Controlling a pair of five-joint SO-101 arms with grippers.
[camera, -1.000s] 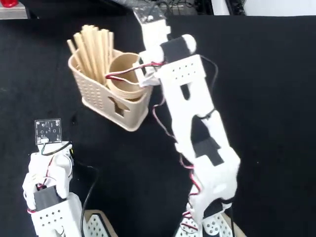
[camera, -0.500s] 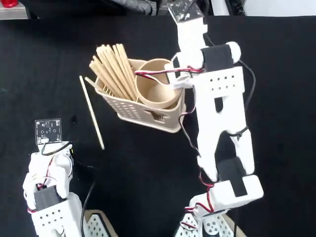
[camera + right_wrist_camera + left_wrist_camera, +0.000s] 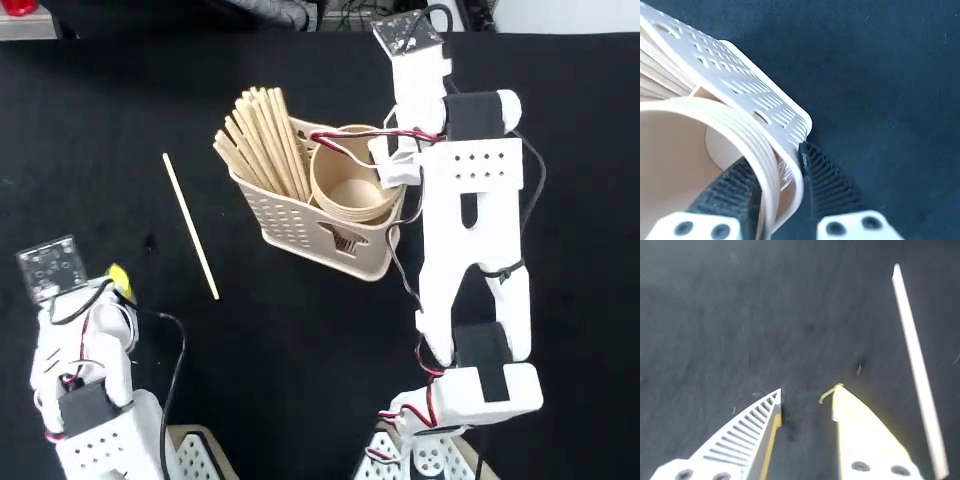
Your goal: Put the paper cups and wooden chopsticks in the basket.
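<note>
The wall of the basket (image 3: 300,225) and the rim of the paper cups (image 3: 350,195) are pinched between the jaws of the right gripper (image 3: 777,157), with the chopstick bundle (image 3: 262,140) beyond them. One loose chopstick (image 3: 917,370) lies just outside the parted jaws of the left gripper (image 3: 807,395). Fetching it seems the remaining step, and calls for straddling it.

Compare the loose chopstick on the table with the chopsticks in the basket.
The loose chopstick lies flat on the black table; the bundled chopsticks stand leaning in the basket. The loose chopstick is single and touches nothing else; the bundled chopsticks are packed together beside the paper cups. Both are plain pale wooden sticks.
</note>
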